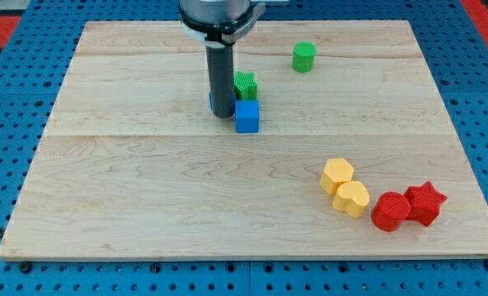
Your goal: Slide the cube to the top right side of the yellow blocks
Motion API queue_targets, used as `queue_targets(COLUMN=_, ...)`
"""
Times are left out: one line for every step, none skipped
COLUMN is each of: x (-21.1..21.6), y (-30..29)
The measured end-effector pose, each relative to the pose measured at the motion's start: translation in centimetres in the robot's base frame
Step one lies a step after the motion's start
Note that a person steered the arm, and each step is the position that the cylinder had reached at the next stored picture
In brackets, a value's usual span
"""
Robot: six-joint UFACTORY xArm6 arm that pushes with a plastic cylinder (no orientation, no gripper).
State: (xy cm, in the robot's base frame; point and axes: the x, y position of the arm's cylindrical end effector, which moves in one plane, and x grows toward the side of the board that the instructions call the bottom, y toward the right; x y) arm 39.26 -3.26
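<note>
Bare board (186,189) separates blue cube (246,117) from yellow blocks (345,187); nothing between.

The blue cube (246,117) sits flat near the board's upper middle, apparently touching a green block behind it, well apart from the yellow hexagon (337,175) and yellow heart (352,198) touching at lower right.

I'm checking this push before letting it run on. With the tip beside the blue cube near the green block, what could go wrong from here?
1. My tip sits at the view's left of the blue cube, close to the green star block just above it; a push may drag that block along.
2. The yellow blocks touch each other, with the red blocks beside them; an overshoot could scatter the cluster.
3. An off-centre push may make the cube rotate and slip off my tip.
</note>
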Motion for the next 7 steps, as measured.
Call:
queue_targets(x=3.1, y=7.7)
queue_targets(x=5.7, y=2.6)
queue_targets(x=11.7, y=7.1)
queue_targets(x=10.9, y=11.8)
queue_targets(x=8.0, y=11.8)
queue_targets(x=8.6, y=8.8)
queue_targets(x=6.7, y=3.0)
